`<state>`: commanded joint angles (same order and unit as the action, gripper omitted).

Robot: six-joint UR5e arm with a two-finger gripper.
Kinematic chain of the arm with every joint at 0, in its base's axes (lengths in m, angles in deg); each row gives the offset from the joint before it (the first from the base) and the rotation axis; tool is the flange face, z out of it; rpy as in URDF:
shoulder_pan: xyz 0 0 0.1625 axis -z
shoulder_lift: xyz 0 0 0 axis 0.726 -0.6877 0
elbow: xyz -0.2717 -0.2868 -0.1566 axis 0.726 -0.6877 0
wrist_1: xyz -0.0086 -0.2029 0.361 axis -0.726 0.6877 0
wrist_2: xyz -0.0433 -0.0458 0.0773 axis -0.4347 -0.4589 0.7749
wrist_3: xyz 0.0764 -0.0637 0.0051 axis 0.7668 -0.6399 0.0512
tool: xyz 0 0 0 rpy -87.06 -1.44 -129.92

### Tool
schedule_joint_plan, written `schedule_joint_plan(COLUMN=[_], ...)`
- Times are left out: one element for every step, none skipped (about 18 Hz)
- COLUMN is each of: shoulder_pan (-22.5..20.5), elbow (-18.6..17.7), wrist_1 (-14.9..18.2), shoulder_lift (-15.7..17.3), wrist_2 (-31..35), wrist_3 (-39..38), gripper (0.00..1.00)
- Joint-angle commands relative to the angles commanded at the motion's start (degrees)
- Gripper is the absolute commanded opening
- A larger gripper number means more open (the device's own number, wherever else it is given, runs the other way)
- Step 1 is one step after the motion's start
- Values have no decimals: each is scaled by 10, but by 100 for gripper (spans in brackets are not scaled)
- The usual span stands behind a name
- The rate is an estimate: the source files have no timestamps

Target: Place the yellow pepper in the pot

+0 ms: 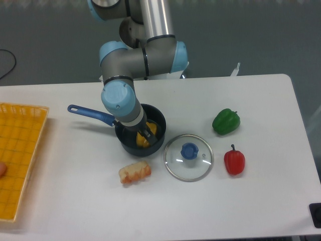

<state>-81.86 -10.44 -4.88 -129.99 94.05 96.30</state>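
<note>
Yellow pepper inside pot, orientation unclear, gripper fingers around pepper, pot handle pointing left

We see a white table bearing the pot, with lid, roll, peppers and yellow tray around it.

gripper reaching down inside pot, centre frame | yellow pepper in pot at fingertips, grip unclear | glass lid right of pot | green pepper, red pepper right side
</note>
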Motion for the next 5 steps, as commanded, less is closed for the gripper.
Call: schedule_joint_plan(shoulder_pan=[-1, -4, -6, -7, -9], elbow=[4, 5, 6, 7, 8], wrist_1=[-10, -25, -39, -49, -55], shoulder_lift=[-2, -5, -6, -9, -9], wrist_2=[0, 0, 0, 1, 1], wrist_3=[-6, -10, -17, -26, -29], gripper=[100, 100, 100, 100, 100])
